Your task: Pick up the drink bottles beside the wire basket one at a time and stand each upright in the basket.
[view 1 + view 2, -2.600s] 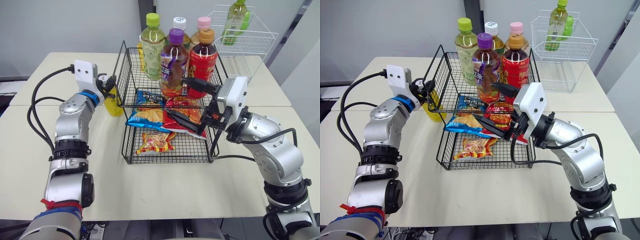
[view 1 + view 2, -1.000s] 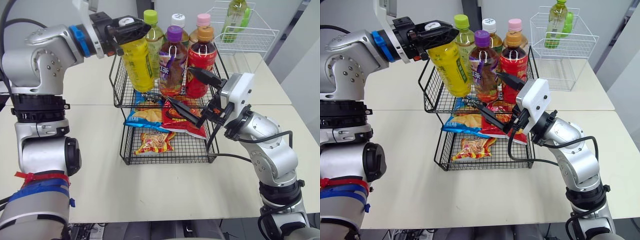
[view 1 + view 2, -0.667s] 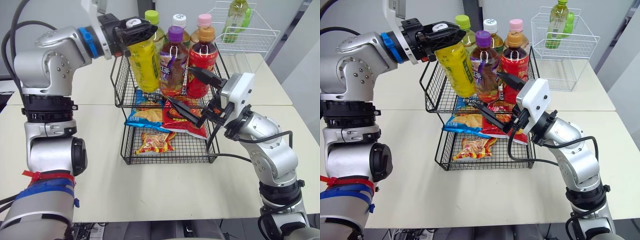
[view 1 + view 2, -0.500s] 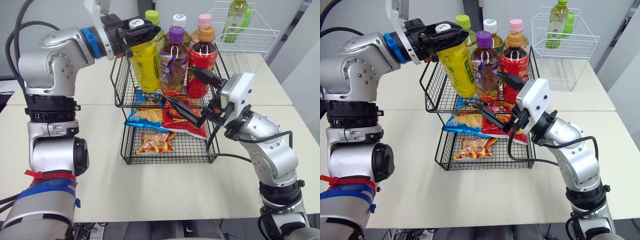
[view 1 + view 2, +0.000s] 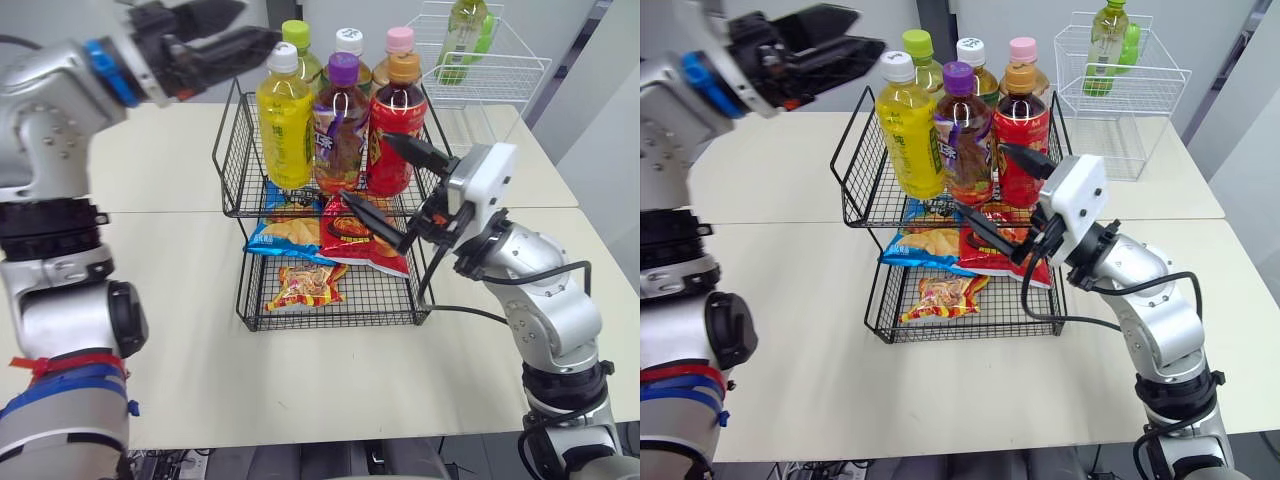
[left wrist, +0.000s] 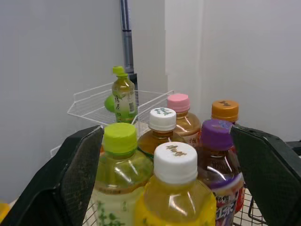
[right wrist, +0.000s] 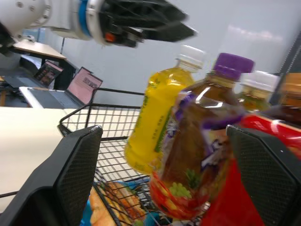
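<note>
presently, yellow bottle (image 5: 285, 125) stands upright in wire basket (image 5: 228, 160), frame centre; left gripper (image 5: 870, 28), upper left, spread wide, empty; task judged near complete.

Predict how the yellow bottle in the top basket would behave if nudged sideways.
The yellow bottle looks full, so probably heavy. Tall and narrow, it may tip, though the purple bottle beside it and the basket wall would likely catch it.
</note>
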{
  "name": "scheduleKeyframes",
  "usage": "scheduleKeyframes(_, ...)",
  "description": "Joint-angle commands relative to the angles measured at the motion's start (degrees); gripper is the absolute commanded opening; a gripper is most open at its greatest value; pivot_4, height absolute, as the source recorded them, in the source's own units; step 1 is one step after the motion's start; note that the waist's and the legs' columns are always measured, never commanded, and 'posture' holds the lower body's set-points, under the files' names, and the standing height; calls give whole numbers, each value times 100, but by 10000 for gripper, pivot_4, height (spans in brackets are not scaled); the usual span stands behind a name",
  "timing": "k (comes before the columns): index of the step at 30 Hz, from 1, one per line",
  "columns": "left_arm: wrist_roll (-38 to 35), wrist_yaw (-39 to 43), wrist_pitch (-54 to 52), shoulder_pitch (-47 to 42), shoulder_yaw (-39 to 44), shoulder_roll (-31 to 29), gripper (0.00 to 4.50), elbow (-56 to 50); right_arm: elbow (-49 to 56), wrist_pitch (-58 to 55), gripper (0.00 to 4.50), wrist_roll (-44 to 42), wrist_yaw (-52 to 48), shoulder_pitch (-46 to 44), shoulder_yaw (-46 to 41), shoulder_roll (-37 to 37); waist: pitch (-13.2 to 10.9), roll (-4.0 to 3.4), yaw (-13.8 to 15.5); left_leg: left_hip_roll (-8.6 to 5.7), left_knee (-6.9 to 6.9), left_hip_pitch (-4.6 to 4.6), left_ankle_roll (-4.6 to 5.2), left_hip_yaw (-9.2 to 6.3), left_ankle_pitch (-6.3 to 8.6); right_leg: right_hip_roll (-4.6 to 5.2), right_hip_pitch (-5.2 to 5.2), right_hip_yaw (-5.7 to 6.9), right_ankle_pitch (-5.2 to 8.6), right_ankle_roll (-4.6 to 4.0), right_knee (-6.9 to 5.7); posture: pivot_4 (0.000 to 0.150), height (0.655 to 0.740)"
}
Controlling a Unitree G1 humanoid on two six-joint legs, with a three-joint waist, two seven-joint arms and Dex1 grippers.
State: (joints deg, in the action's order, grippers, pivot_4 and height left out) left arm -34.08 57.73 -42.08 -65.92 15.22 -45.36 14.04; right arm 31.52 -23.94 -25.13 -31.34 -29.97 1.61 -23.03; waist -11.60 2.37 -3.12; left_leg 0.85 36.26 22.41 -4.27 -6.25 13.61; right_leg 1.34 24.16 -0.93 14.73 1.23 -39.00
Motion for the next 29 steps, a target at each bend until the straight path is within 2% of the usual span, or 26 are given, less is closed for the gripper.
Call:
scheduleKeyframes(1, -26, 50, 52, 312, 464, -599, 44436, 7, 385, -405, 45000, -854, -183, -192, -739, -400, 0, 0, -3, -1, 0, -1, 0, 3, 0, 1, 0, -3, 0, 0, 0, 1500, 7400)
scheduleKeyframes(7, 102, 8, 419, 1269, 885, -1093, 44436, 158, -112, -1167, 45000, -1863, -470, -786, -1702, -1504, 0, 0, 53, -1, 2, -6, 1, 1, 0, 2, -8, 1, 0, 0, 0, 1500, 7400)
scheduleKeyframes(10, 206, 133, 676, 1944, 1054, -1271, 44436, 271, -925, -1189, 45000, -1742, -1168, -754, -2072, -2416, 1, 1, 94, -3, 4, -6, 2, 7, 1, 4, -10, -3, 0, 0, 3, 1500, 7400)
scheduleKeyframes(13, 687, 168, 1404, 2773, 987, -1385, 44436, 689, -1924, -914, 45000, -1306, -2280, -206, -2131, -3412, 1, 0, 128, -4, 3, -8, 4, 15, 2, 6, -10, -7, 0, 1, 6, 1500, 7400)
scheduleKeyframes(16, 1137, 199, 2230, 3351, 865, -1423, 44436, 1194, -2772, -238, 45000, -794, -2935, 161, -1986, -3847, 1, -2, 128, -2, 0, -18, 6, 23, 3, 5, -11, -12, 0, 0, 7, 1500, 7400)
scheduleKeyframes(22, 1744, 100, 3594, 3923, 713, -1407, 44436, 2175, -4805, 1343, 45000, 157, -3672, 190, -1564, -3827, 1, -2, 117, 6, 0, -41, 7, 46, 2, 0, -15, -31, 2, 5, 3, 1500, 7400)
scheduleKeyframes(26, 1695, 32, 3722, 4002, 834, -1390, 44436, 2244, -5969, 2131, 45000, 583, -3848, -176, -1331, -3697, 1, -3, 108, 6, 0, -45, 7, 56, 2, 0, -16, -40, 0, 2, 1, 1500, 7400)
scheduleKeyframes(29, 1590, 109, 3661, 4199, 908, -1417, 44436, 2087, -6459, 2422, 45000, 709, -3970, -457, -1249, -3605, -1, -8, 101, 6, -1, -46, 7, 62, 2, 0, -15, -46, -1, 3, 0, 1500, 7400)
